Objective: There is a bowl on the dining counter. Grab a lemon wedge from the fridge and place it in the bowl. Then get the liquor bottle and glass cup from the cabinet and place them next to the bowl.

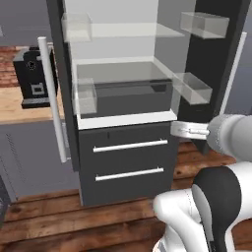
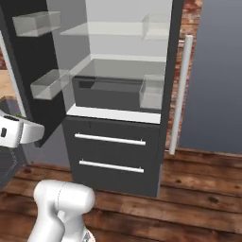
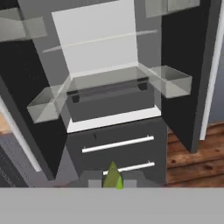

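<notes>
Standing with both upper doors swung wide: the fridge (image 1: 125,162), dark grey and boxy, its pale interior showing glassy shelves and a dark grey drawer (image 1: 125,91). Hanging on the inner door faces: clear rectangular bins (image 1: 194,87), thin-walled and see-through. Running across the two flat lower drawer fronts: slim silver bar handles (image 1: 130,145). Rising along the door edges: long round silver handles (image 2: 181,94). Lying below: a floor (image 2: 198,189) of reddish wood planks with visible grain. Sitting at the left of the left base view: a black boxy coffee machine (image 1: 32,76) on a light wood worktop (image 1: 15,106), with red brick behind.

Reaching in front of the fridge, level with the top drawer: the gripper (image 3: 113,183), nearly closed and clenching a lemon wedge (image 3: 113,176), a small pointed yellow-green sliver poking up between the fingertips in the hand view. Held clear of the shelves and bins, outside the fridge.
</notes>
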Tool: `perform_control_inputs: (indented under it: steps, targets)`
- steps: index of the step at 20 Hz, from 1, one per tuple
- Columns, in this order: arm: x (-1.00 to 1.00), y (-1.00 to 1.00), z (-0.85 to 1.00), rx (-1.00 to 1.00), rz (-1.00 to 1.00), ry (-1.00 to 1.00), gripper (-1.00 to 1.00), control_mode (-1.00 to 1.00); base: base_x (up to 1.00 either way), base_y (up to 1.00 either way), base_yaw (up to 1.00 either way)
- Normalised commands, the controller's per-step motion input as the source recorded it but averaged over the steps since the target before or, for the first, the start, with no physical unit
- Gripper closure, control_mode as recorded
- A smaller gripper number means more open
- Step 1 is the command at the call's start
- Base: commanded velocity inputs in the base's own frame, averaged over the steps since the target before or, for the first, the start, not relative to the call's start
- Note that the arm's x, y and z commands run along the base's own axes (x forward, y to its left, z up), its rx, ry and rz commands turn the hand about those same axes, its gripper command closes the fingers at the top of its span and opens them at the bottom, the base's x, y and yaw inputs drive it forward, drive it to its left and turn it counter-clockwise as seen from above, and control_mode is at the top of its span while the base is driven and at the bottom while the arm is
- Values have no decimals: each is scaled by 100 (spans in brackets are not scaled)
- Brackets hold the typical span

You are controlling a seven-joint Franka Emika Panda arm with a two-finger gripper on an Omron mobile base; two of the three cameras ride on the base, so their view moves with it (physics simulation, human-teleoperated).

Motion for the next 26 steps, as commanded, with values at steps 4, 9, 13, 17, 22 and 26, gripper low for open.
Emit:
perform_control_inputs:
  steps: [4,9,13,17,22,26]
  targets:
    - [0,0,0,0,0,0,100,100,-100,0,-1]
    - [0,0,0,0,0,0,100,100,-64,0,-43]
    - [0,0,0,0,0,0,100,100,-6,0,-98]
    - [0,0,0,0,0,0,100,100,0,0,-100]
    - [0,0,0,0,0,0,100,100,0,0,-99]
    - [0,0,0,0,0,0,100,100,-3,-4,-95]
